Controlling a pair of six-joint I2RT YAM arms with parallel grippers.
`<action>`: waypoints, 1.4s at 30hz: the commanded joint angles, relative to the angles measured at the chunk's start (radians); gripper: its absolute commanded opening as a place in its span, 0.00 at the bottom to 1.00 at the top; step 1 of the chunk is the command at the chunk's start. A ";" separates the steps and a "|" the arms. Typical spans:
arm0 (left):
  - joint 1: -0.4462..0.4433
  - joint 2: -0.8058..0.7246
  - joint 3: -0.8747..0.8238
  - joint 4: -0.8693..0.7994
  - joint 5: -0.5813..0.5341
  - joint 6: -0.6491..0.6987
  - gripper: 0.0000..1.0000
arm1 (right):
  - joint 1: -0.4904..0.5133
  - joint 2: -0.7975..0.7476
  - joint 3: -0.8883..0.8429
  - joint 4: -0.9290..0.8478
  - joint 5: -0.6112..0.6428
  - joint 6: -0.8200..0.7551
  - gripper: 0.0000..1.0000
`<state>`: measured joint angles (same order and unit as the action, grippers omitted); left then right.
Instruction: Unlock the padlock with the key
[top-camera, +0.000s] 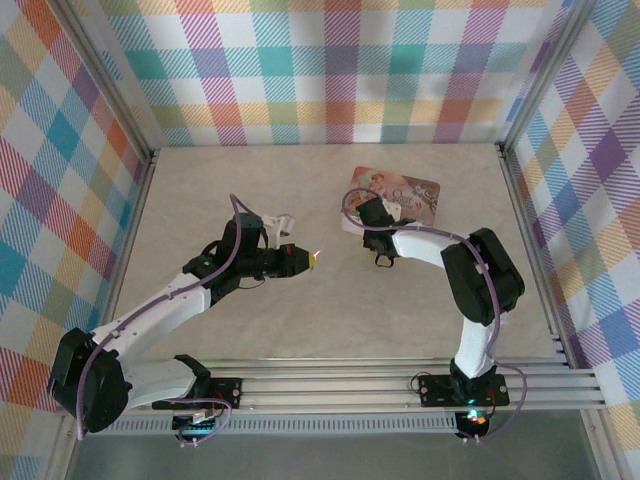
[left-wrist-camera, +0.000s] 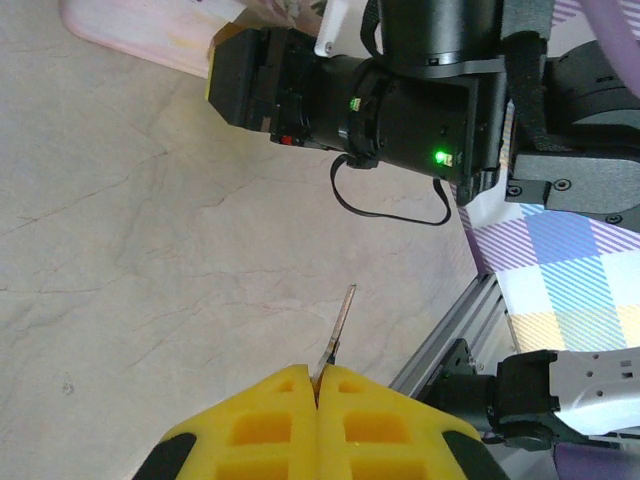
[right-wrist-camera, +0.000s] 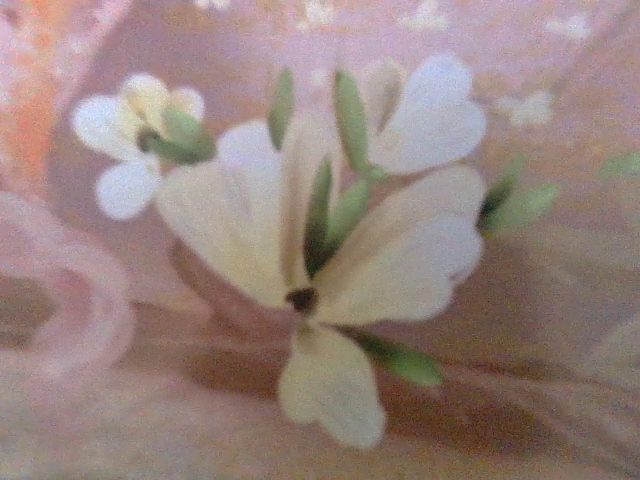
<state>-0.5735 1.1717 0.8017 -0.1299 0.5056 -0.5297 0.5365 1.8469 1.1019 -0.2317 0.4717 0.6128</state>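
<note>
1. The floral tray (top-camera: 415, 190) lies at the back of the tabletop (top-camera: 250, 200), just right of centre. My right end effector (top-camera: 358, 215) hangs over its left edge; I can't tell its opening or see the padlock.
2. My left end effector (left-wrist-camera: 318, 385) pinches the key (left-wrist-camera: 340, 322), with the blade aimed at the right one (close by).

Top external view, as I see it from my console. 2 arms reach over the beige table (top-camera: 200, 190). The left gripper (top-camera: 306, 258), yellow-tipped, jaws together, pinches the key (top-camera: 316, 257), a pale sliver. The right gripper (top-camera: 362, 218) sits over the left end of a pink flowered tray (top-camera: 415, 190); its jaw spacing is hidden from me. Plaid walls (top-camera: 330, 70) enclose 3 sides.
</note>
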 joint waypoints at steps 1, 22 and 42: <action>0.009 -0.027 -0.004 -0.006 -0.004 0.009 0.00 | -0.003 -0.041 0.033 0.029 0.020 -0.003 0.48; 0.009 -0.071 -0.041 -0.037 -0.028 0.017 0.00 | -0.020 -0.054 0.042 0.014 -0.167 -0.117 0.07; -0.016 0.021 -0.199 0.292 -0.042 -0.003 0.00 | -0.020 -0.146 0.033 -0.180 -0.668 -0.021 0.00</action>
<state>-0.5797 1.1622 0.6266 0.0456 0.4763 -0.5377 0.5110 1.7611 1.1172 -0.3695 -0.0998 0.5259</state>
